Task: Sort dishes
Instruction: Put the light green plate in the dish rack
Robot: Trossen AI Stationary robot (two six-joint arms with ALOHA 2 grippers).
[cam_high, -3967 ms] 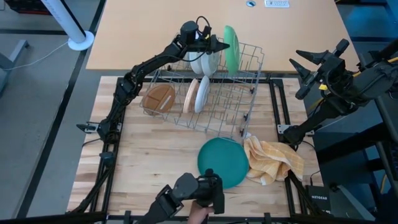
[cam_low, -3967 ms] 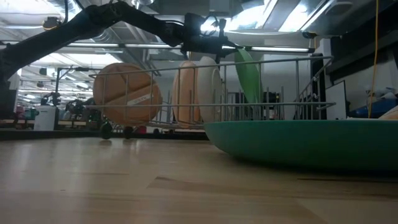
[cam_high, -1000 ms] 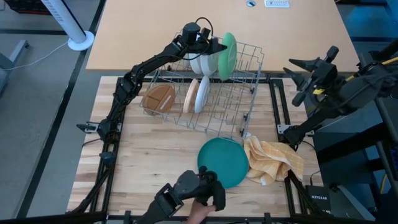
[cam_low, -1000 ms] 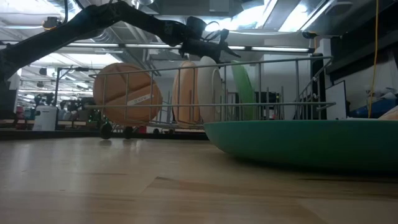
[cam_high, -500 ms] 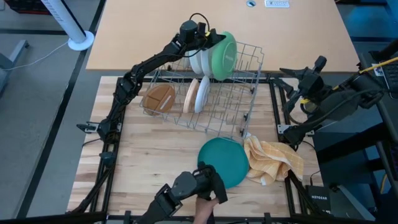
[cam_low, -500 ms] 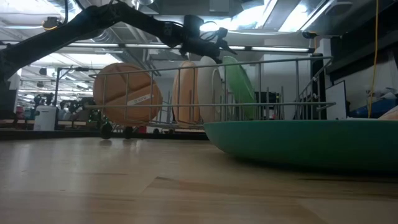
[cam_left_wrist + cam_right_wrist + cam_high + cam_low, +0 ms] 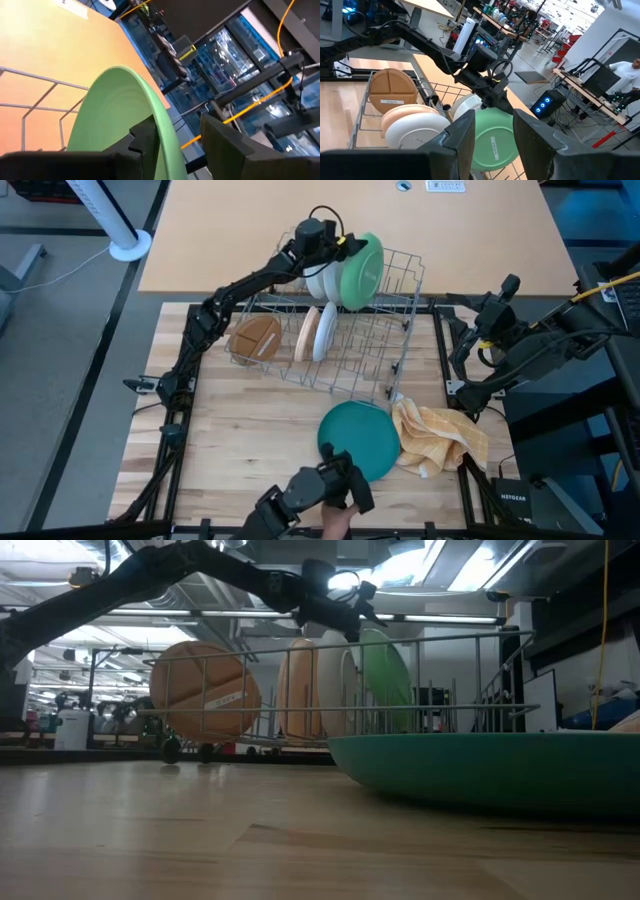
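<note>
Rack (image 7: 345, 330) is the landmark: grey wire, on the wood surface (image 7: 250, 440). Left hand (image 7: 345, 248) sits at its far end w/ fingers either side of the green plate's (image 7: 362, 270) rim, apparently loose, not clamped; plate leans tilted against a white plate (image 7: 322, 280), probably so it drops into a slot on edge. Right hand (image 7: 500, 305) waits off the rack's right side, jaws part open, empty. Inside rack, nearer end: 1 brown plate (image 7: 255, 337), 1 tan (image 7: 307, 335), 1 white (image 7: 325, 330), all standing on edge so wires hold them. Teal plate (image 7: 358, 438) lies flat in front of rack, beside the yellow cloth (image 7: 440, 435), not yet sorted.
</note>
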